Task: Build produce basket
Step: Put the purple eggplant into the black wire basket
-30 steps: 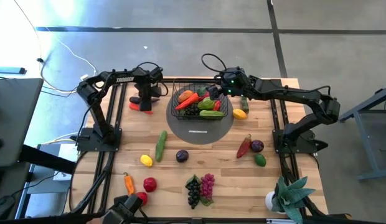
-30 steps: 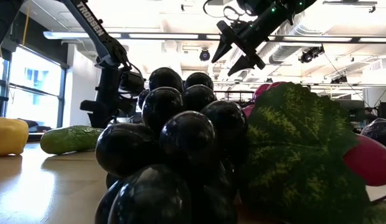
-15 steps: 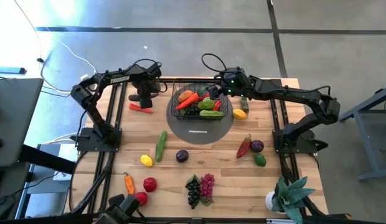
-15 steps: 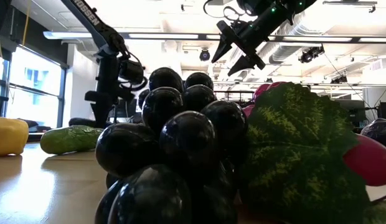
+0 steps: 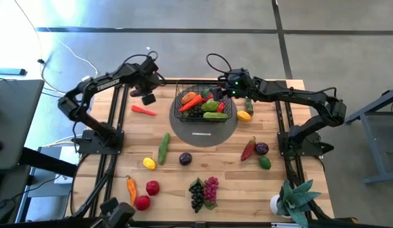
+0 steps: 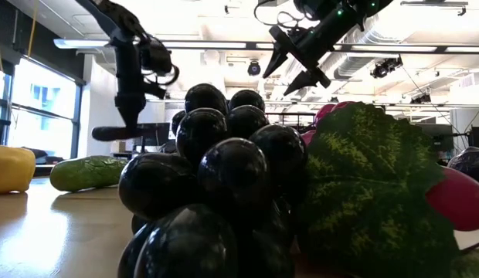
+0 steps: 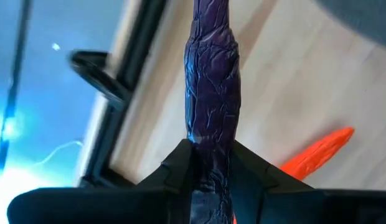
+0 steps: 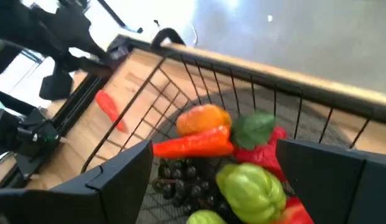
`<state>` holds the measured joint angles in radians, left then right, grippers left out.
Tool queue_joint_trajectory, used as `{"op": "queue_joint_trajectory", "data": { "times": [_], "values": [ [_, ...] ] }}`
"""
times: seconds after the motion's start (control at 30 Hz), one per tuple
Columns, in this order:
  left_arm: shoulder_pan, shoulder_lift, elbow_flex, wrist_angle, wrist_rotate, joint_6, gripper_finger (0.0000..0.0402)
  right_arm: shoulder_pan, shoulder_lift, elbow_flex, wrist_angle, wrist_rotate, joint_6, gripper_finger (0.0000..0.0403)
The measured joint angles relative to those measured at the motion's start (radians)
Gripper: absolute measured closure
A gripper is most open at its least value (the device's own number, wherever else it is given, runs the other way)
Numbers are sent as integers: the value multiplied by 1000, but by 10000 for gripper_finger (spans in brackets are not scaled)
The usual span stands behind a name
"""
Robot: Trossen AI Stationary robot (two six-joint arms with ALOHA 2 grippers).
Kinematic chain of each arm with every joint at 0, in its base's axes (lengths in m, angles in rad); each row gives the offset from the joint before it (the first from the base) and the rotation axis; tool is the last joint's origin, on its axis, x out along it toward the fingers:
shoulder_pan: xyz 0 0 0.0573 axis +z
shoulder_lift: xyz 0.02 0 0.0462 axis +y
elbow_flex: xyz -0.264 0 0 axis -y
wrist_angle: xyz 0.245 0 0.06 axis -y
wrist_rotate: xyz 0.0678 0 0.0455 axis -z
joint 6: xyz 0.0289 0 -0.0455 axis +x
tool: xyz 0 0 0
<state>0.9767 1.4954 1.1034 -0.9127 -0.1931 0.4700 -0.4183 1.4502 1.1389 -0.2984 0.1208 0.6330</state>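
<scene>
The black wire basket (image 5: 203, 105) stands on a grey disc (image 5: 203, 132) at the table's far middle, holding produce: an orange carrot-like piece (image 8: 196, 144), green peppers (image 8: 250, 186) and dark grapes. My left gripper (image 5: 148, 94) hangs above the far left of the table, shut on a dark purple eggplant (image 7: 211, 93). A red pepper (image 5: 144, 109) lies on the wood below it. My right gripper (image 8: 221, 180) hovers open over the basket's far right corner, touching nothing. My left gripper pinches the eggplant's two long sides (image 7: 210, 163) between its two fingers (image 7: 174, 171). The fingers come from above, pointing steeply down, and lie across the eggplant. The eggplant (image 6: 120, 133) hangs about level below the fingers, lifted clear of the table.
Loose produce lies on the near half: a cucumber (image 5: 163, 147), a lemon (image 5: 149, 163), a purple fruit (image 5: 185, 158), grape bunches (image 5: 203, 192), a tomato (image 5: 152, 187), a red chili (image 5: 248, 149). A potted plant (image 5: 295, 197) stands at the near right corner.
My left gripper has risen from the far left of the table and rolled about its own axis, staying shut. The eggplant has come up with it, lifted clear of the wood. The red pepper has stayed where it lay.
</scene>
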Motion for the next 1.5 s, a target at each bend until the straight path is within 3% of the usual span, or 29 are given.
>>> {"op": "queue_joint_trajectory", "data": {
  "times": [0.2, 0.57, 1.0, 1.5],
  "values": [
    [-42, -113, 0, 63, 14, -14, 341, 19, 0, 0, -96, -2, 48, 80],
    [-195, -227, 0, 287, 138, -22, 341, 73, 0, 0, -177, 26, 127, 80],
    [-358, -194, 1, 643, 280, -34, 341, 100, -107, 1, -285, 222, 178, 80],
    [-424, -40, 1, 770, 289, -76, 294, 189, -217, 1, -690, 181, 517, 80]
  ]
}}
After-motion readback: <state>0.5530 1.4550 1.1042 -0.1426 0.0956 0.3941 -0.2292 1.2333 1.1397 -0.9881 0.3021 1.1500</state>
